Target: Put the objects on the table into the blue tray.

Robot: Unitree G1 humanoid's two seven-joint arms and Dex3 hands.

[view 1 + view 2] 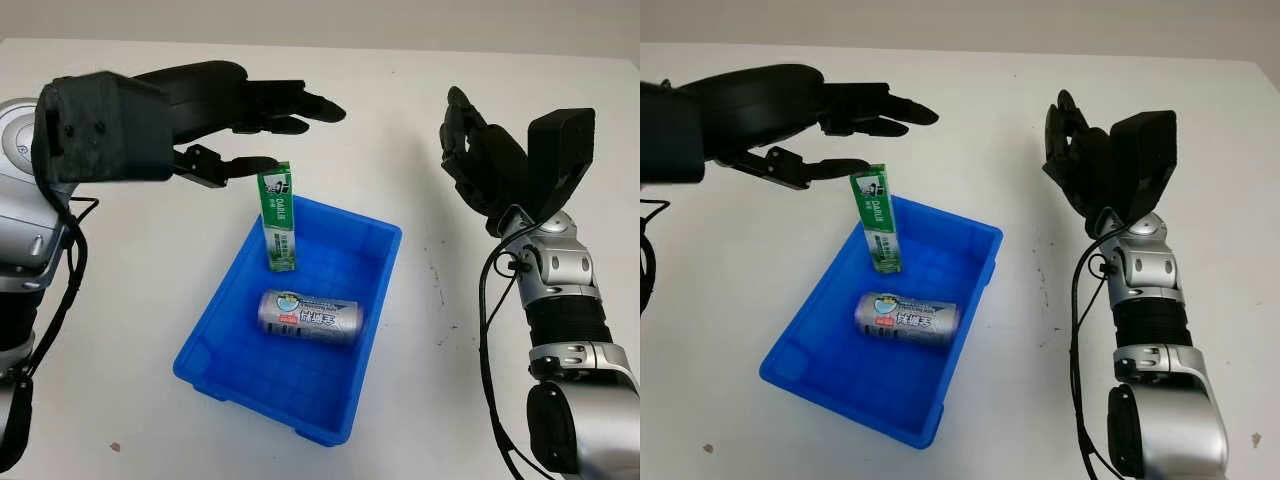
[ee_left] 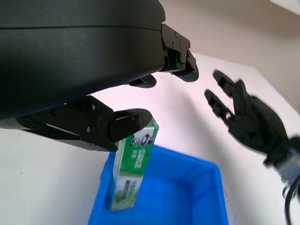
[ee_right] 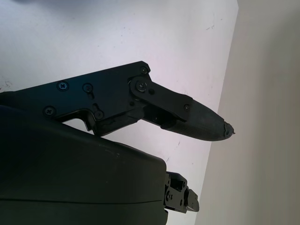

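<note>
Blue tray [image 1: 372, 330] holds your can [image 1: 308, 316] and upright green box [image 1: 278, 218]. Your left hand [image 1: 240, 125] hovers open above the box; your right hand [image 1: 478, 160] is open, raised beside the tray.

We see the left hand [image 1: 235, 120] open at the upper left, reaching rightward; the right hand [image 1: 480, 160] open, raised at the right.

lab test bench | bare white table [image 1: 150, 300] | plain wall
</note>
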